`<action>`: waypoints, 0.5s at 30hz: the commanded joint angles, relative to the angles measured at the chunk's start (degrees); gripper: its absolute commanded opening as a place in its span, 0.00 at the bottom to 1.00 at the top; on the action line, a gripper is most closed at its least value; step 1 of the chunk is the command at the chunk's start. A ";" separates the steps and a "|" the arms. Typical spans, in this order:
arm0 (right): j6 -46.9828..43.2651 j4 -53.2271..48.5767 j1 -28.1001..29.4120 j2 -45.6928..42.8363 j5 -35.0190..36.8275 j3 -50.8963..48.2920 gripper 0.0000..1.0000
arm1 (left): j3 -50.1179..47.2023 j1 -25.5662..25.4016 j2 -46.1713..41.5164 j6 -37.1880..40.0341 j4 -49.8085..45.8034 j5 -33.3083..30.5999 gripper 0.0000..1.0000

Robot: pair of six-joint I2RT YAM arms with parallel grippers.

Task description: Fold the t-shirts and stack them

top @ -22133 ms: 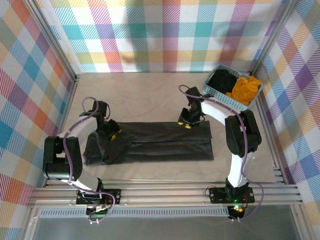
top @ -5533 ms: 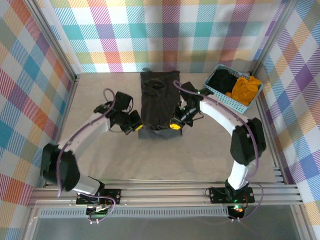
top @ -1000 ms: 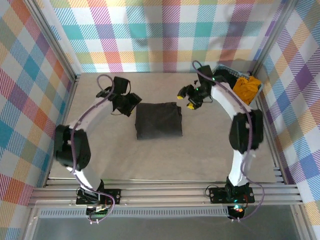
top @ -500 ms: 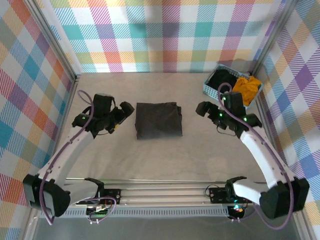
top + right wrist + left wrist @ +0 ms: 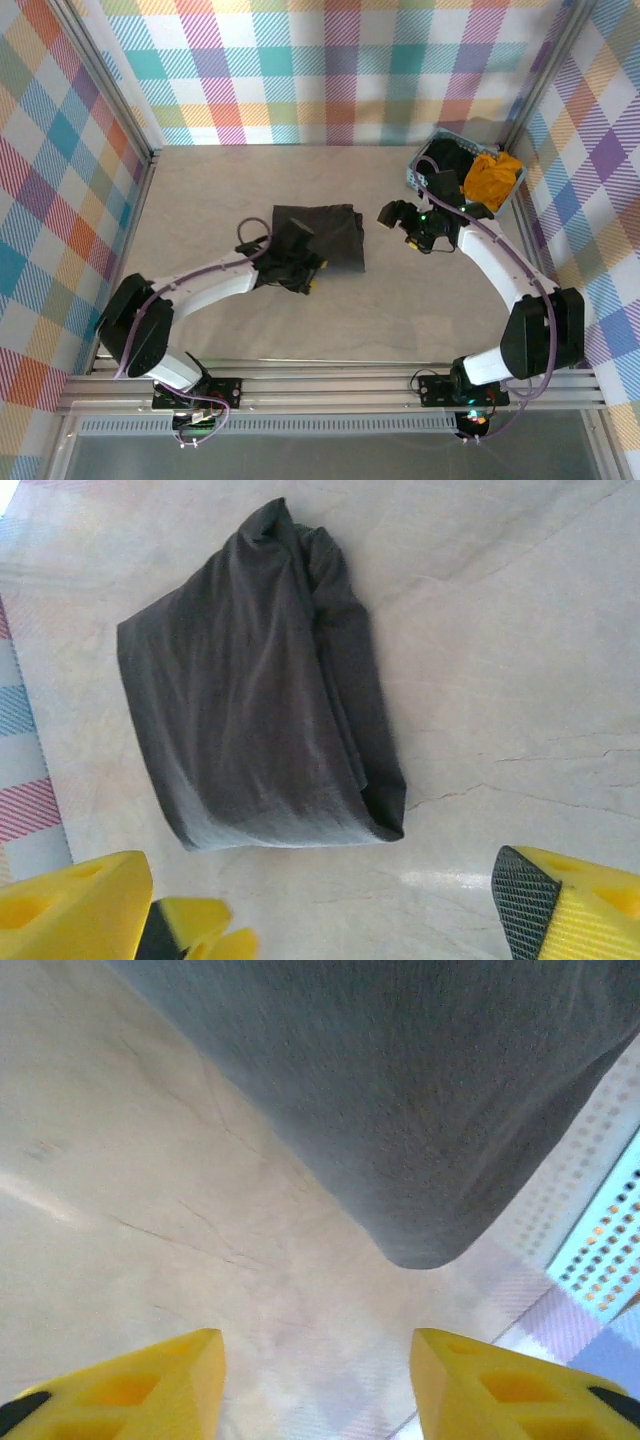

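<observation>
A dark charcoal-grey t-shirt (image 5: 325,235) lies folded into a flat rectangle mid-table. My left gripper (image 5: 305,278) hovers at the middle of its near edge. In the left wrist view the gripper (image 5: 315,1385) is open, its yellow fingertips (image 5: 130,1390) over bare table, with the shirt's rounded corner (image 5: 430,1090) just ahead. My right gripper (image 5: 390,215) hangs to the right of the shirt, apart from it. In the right wrist view it (image 5: 320,910) is open and empty, facing the folded shirt (image 5: 250,710). A black t-shirt (image 5: 448,156) and a mustard-orange one (image 5: 493,176) lie bunched in the basket.
The light blue perforated basket (image 5: 409,177) stands at the back right corner, behind my right arm, and its wall (image 5: 600,1250) shows past the shirt. Plaid walls close in the table on three sides. Bare tabletop (image 5: 220,190) lies left of and in front of the shirt.
My left gripper has swung in from the left to the middle of the shirt's near edge. The right gripper has shifted slightly toward the shirt. The folded shirt has not moved.
</observation>
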 commanded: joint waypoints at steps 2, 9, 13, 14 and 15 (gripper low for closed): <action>-1.17 -4.20 -0.59 -4.96 -1.54 0.01 0.90 | 1.82 -2.48 5.86 -14.50 8.45 -7.06 0.65; -0.74 -4.94 -1.82 -11.45 -3.15 -4.61 0.91 | 7.25 -2.62 16.96 -15.20 14.82 -10.68 0.78; -0.83 -5.77 -2.04 -13.16 -3.59 -5.53 0.91 | 10.19 -1.99 21.86 -14.20 14.28 -11.89 0.63; -0.75 -5.87 -2.11 -13.53 -3.63 -5.83 0.91 | 10.47 -1.49 22.25 -14.27 13.70 -12.30 0.55; -0.49 -5.97 -2.08 -13.85 -3.71 -6.26 0.91 | 10.36 -0.86 22.40 -14.00 13.76 -13.20 0.44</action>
